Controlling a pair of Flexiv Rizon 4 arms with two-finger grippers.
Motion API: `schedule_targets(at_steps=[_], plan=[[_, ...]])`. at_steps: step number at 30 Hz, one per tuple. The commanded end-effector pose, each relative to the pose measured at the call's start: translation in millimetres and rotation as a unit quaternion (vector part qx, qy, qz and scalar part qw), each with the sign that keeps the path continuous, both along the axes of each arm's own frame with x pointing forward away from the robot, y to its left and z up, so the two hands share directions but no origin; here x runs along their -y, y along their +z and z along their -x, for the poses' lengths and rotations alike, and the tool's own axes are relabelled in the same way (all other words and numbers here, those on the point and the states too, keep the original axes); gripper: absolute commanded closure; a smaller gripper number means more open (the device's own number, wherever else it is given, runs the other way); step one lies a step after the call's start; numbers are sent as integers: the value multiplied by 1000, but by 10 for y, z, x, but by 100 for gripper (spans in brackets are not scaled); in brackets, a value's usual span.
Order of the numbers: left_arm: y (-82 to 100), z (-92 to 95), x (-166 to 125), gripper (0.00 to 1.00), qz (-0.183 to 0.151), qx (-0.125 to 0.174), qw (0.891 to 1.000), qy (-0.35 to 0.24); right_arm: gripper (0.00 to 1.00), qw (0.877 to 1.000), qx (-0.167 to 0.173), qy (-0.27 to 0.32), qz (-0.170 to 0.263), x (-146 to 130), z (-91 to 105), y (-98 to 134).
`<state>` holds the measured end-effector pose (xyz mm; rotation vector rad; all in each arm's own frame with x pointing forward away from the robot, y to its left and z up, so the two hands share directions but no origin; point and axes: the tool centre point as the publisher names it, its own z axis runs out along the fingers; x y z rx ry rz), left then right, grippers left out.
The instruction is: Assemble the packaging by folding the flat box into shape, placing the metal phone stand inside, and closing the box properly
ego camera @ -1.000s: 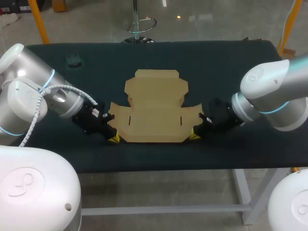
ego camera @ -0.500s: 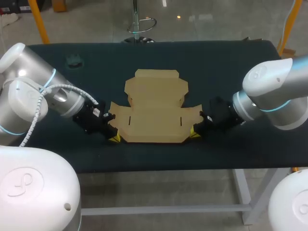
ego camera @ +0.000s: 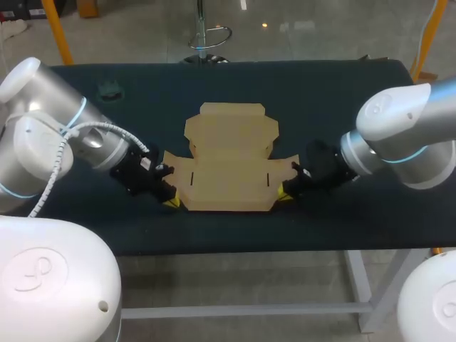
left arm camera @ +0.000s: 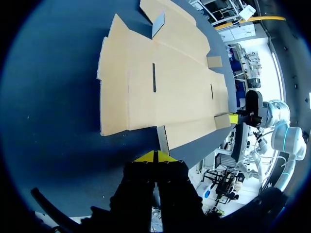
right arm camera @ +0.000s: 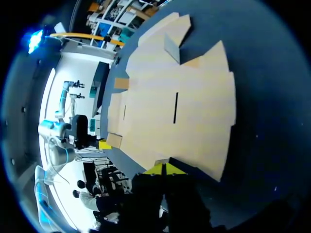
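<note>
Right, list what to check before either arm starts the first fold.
1. The box lies flat and unfolded on the table: ok.
2. The left gripper is at the box's near corner, fingers shut: ok.
3. The right gripper is at the other near corner, fingers shut: ok.
4. Either gripper actually pinches cardboard: cannot tell.
5. The phone stand is within reach: cannot tell; only a small dark object shows near the far edge, on the left arm's side.
</note>
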<state>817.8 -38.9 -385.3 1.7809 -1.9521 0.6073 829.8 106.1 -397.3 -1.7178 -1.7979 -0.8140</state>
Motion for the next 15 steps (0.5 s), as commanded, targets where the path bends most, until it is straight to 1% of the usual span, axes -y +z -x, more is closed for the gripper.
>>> schedule_targets(at_steps=[1, 5, 15], plan=[[3, -55, 42, 100, -5, -2, 1000, -2, 100, 1000, -2, 3, 2, -15, -18, -5], [11, -86, 69, 100, -1, 0, 1000, -7, 100, 1000, 0, 6, 6, -29, -25, 10], [77, -51, 167, 100, -7, 14, 1000, -18, 100, 1000, 6, 20, 15, -111, -26, 55]])
